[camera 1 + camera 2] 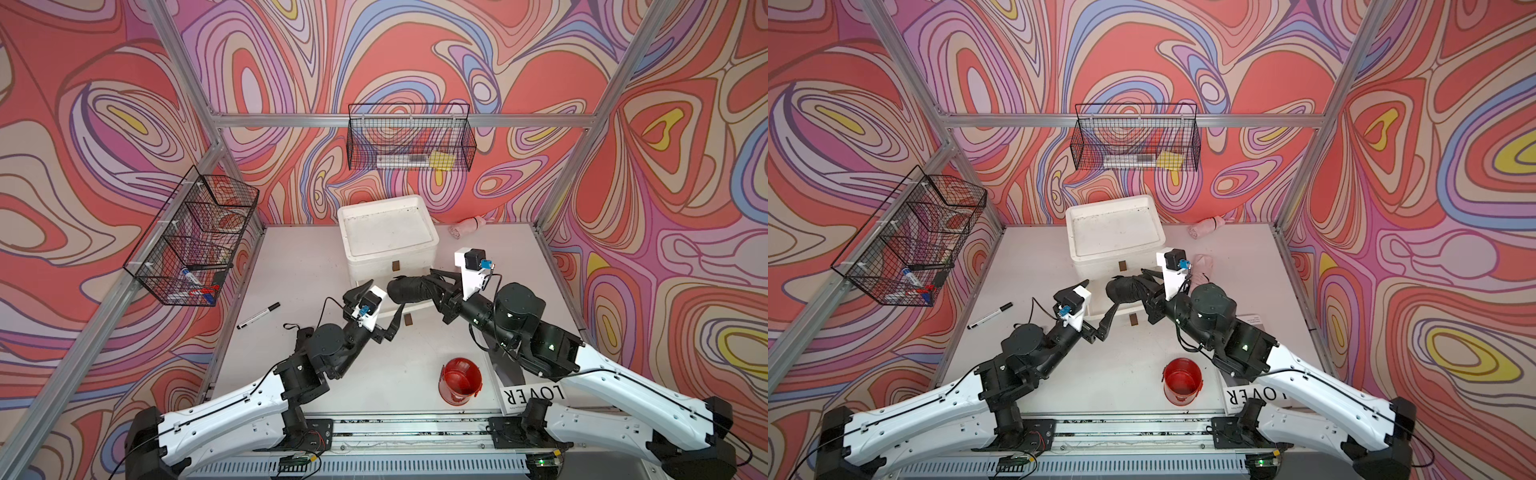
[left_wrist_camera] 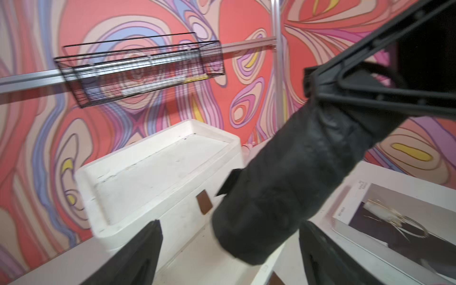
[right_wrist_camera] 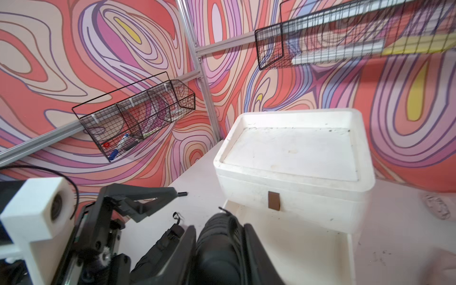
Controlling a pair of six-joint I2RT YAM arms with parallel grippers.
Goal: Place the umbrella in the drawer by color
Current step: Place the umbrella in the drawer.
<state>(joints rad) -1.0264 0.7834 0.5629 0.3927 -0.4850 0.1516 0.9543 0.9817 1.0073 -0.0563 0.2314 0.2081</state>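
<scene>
Now right tool (image 1: 436,286) clamps black umbrella (image 1: 405,290).

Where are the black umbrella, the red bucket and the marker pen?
black umbrella (image 1: 409,289), in a top view, folded canopy's middle
red bucket (image 1: 457,398), in a top view, near outer wall
marker pen (image 1: 258,316), in a top view, white barrel

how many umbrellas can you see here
4: a black umbrella in the right hand above the open drawer; a second black one on the table, partly hidden by the left arm; a pink umbrella by the back wall; a second pink one beside the drawer unit, partly hidden behind the right arm. Others may be inside drawers.
</scene>
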